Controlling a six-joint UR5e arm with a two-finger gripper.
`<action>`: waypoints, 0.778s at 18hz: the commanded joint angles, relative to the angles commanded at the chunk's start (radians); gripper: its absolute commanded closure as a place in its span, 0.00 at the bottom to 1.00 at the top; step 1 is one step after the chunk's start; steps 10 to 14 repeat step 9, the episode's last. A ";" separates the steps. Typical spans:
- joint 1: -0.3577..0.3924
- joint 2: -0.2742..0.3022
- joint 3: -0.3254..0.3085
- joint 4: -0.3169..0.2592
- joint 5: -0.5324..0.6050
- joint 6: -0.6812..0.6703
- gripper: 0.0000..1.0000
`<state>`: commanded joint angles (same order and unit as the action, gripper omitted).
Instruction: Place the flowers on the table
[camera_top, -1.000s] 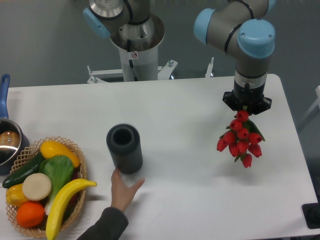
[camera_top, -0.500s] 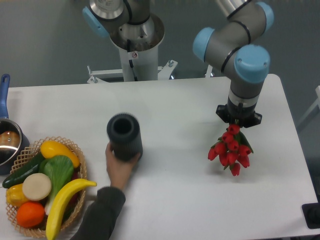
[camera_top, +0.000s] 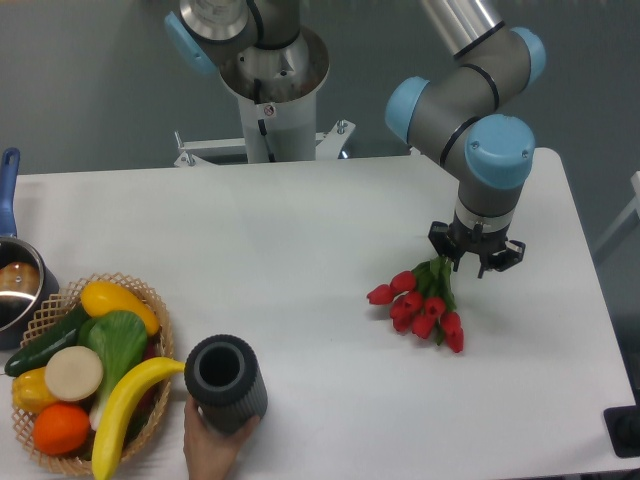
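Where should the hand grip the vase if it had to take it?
Around the ribbed side wall of the vase, coming in from its right. It stands upright with its open mouth up, so the top gives nothing to pinch. A person's hand holds it low at the front, and the basket crowds its left.

One bunch of red flowers (camera_top: 420, 305), one dark ribbed vase (camera_top: 227, 382) and one wicker basket (camera_top: 155, 400) are here. One pot (camera_top: 15, 285) and one hand (camera_top: 210, 452) also appear.
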<state>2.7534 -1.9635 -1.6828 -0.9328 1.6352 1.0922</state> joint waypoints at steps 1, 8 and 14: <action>0.003 0.003 -0.002 0.009 0.002 0.000 0.00; 0.058 0.011 -0.003 0.071 -0.003 0.008 0.00; 0.069 0.012 -0.002 0.071 -0.005 0.014 0.00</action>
